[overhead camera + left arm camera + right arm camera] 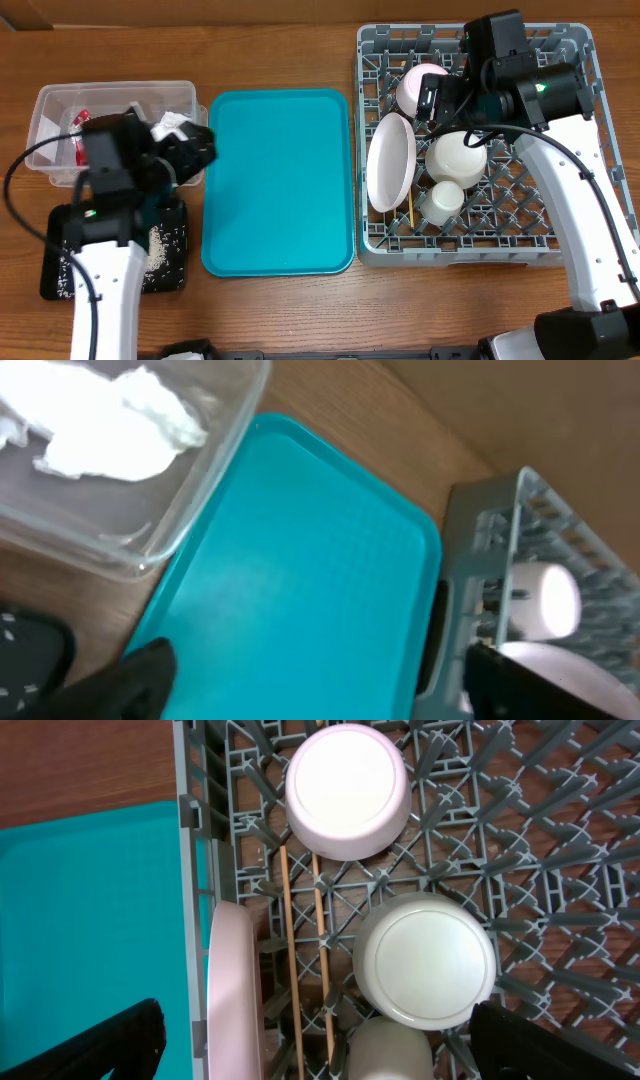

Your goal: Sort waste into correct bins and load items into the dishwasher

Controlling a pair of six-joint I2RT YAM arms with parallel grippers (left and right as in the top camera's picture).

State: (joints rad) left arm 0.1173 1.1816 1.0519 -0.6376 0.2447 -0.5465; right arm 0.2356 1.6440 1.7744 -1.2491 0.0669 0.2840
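On the wooden table (300,320), the napkin (120,425) sits in the clear tub (110,88) at the left edge, and the white bowls (425,960) sit in the grey rack (470,255) at the right. The left fingers (130,680) and right fingers (110,1045) stand apart and empty. The task looks done, so next both arms probably need only lift clear.

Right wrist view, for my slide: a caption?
Open right gripper over grey rack: two inverted bowls, chopsticks, plate on edge.

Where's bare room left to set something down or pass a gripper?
The teal tray is bare all over, between clear tub and grey rack. Rack's right half shows only pegs. Bare table strip runs in front of the tray. Crowded: rack's left half, with plate, bowls, cup, chopsticks; tub and black tray hold waste.
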